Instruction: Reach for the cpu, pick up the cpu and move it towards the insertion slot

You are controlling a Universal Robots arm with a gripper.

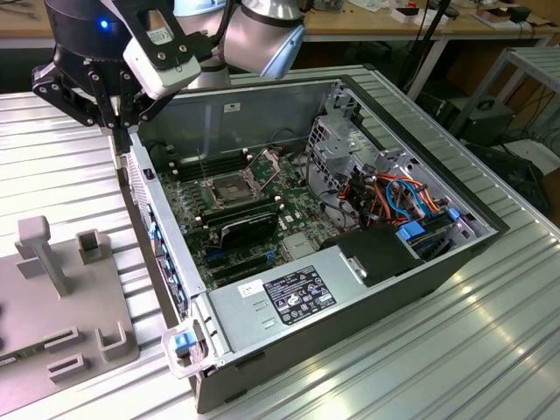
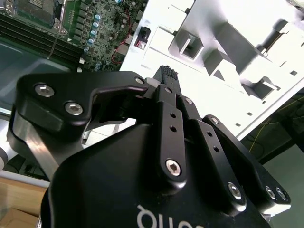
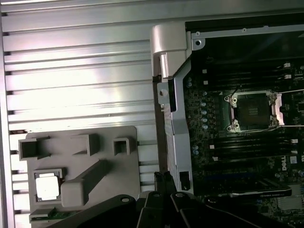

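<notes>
Gripper [image 3: 164, 179] fingers are pressed together, holding nothing, over the computer case wall [image 3: 173, 123]. Beyond it, the cpu [image 3: 47, 186] lies flat in a square pocket of the grey fixture plate [image 3: 124, 166], well apart from the fingertips. Farther off, the insertion slot [image 3: 251, 111] shows its dark centre. Reaching well likely requires parting the fingers and centring squarely over the chip.

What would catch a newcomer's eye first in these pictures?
An open computer case lies on the ribbed metal table, its insertion slot bare amid the green board and orange and blue cables bunched toward the exterior view's right. The black gripper hangs above the case's wall on the exterior view's left, shut and empty, while the cpu sits in the grey fixture plate beside the case.
</notes>
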